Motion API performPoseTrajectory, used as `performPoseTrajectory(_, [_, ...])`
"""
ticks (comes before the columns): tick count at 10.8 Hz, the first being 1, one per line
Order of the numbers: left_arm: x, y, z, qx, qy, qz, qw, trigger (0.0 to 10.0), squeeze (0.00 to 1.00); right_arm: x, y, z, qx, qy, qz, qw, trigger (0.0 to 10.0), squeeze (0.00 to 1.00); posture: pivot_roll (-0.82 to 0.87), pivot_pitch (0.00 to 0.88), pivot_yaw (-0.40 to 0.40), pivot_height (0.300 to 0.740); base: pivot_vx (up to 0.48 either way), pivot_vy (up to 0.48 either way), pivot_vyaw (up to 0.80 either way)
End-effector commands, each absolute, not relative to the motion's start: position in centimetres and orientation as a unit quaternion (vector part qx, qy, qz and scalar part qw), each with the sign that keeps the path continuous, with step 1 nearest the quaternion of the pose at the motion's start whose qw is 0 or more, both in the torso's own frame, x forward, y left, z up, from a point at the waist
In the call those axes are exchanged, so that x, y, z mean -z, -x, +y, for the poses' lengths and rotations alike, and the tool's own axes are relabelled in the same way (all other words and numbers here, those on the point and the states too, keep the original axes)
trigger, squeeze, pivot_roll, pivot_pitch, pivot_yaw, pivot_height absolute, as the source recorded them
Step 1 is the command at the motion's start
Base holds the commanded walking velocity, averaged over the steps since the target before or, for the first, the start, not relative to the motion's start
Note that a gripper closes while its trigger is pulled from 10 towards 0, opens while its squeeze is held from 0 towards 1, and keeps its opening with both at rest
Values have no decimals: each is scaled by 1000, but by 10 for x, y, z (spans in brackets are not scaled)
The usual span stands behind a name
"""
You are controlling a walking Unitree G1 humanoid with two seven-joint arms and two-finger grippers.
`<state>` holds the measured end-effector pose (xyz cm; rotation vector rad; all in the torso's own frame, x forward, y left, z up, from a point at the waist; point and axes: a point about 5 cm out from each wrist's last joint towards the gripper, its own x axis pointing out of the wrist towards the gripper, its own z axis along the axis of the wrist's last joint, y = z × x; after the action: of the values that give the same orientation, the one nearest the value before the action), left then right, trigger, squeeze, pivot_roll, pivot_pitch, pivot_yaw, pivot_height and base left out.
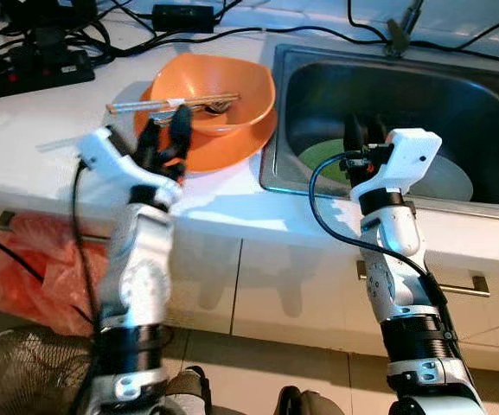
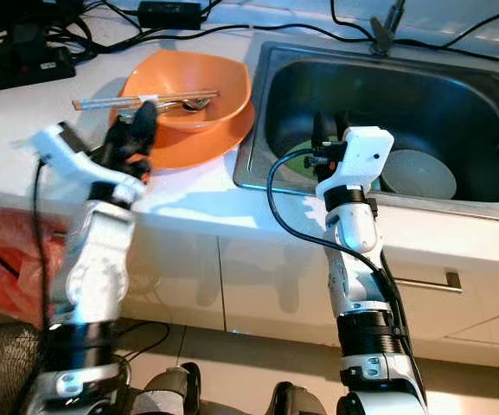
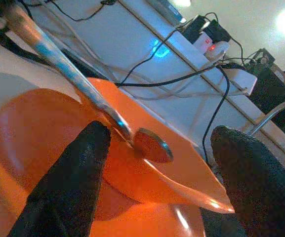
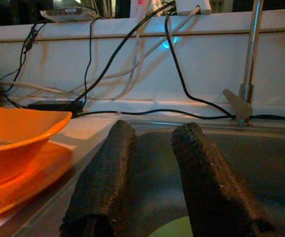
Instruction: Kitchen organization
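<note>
An orange bowl (image 1: 232, 86) sits on an orange plate (image 1: 223, 149) on the white counter (image 1: 50, 121), left of the steel sink (image 1: 271, 164). A spoon (image 3: 152, 147) and chopsticks (image 1: 145, 106) lie across the bowl's rim. My left gripper (image 1: 166, 130) stands open at the plate's near edge, its fingers pointing at the bowl and holding nothing. My right gripper (image 1: 363, 131) hangs open over the sink's near left part, with a small gap between its fingers (image 4: 107, 182). In the sink lie a green plate (image 1: 323, 160) and a pale bowl (image 2: 418, 173).
A black power strip (image 1: 33, 65), an adapter (image 1: 182, 15) and several cables run along the counter's back. The faucet (image 4: 251, 54) stands behind the sink. Below the counter are cabinet fronts with a handle (image 1: 465, 284), an orange plastic bag (image 1: 33, 268) and a wire basket (image 1: 15, 372).
</note>
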<state>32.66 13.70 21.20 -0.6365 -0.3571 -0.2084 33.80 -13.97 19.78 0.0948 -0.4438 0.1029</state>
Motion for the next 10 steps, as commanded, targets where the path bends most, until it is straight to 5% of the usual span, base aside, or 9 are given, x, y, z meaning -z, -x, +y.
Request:
performPoseTrajectory(1, [-213, -329, 129, 108, 310, -174, 928, 5098, 0, -198, -338, -141, -52, -48, -223, 972, 10000, 0, 197, 142, -33, 740, 0, 0, 0])
performPoseTrajectory(2, [-213, -329, 125, 111, 312, -173, 927, 0, 0, -198, -338, -144, -48, -47, -224, 972, 10000, 0, 195, 146, -33, 740, 0, 0, 0])
performPoseTrajectory(5, [-215, -331, 130, 97, 310, -183, 928, 0, 0, -198, -338, -143, -48, -47, -223, 973, 10000, 0, 202, 152, -35, 740, 0, 0, 0])
performPoseTrajectory(7, [-215, -331, 131, 86, 307, -186, 930, 3373, 0, -197, -338, -143, -48, -48, -222, 973, 10000, 0, 201, 153, -35, 740, 0, 0, 0])
performPoseTrajectory(8, [-215, -331, 132, 81, 304, -185, 931, 8275, 0, -197, -338, -143, -48, -48, -222, 973, 10000, 0, 202, 153, -35, 740, 0, 0, 0])
performPoseTrajectory(9, [-215, -332, 132, 78, 305, -186, 931, 10000, 0, -197, -338, -143, -48, -48, -222, 973, 10000, 0, 202, 154, -35, 740, 0, 0, 0])
performPoseTrajectory(10, [-215, -332, 133, 75, 306, -188, 931, 1176, 0, -197, -338, -144, -47, -48, -222, 973, 10000, 0, 203, 154, -35, 740, 0, 0, 0])
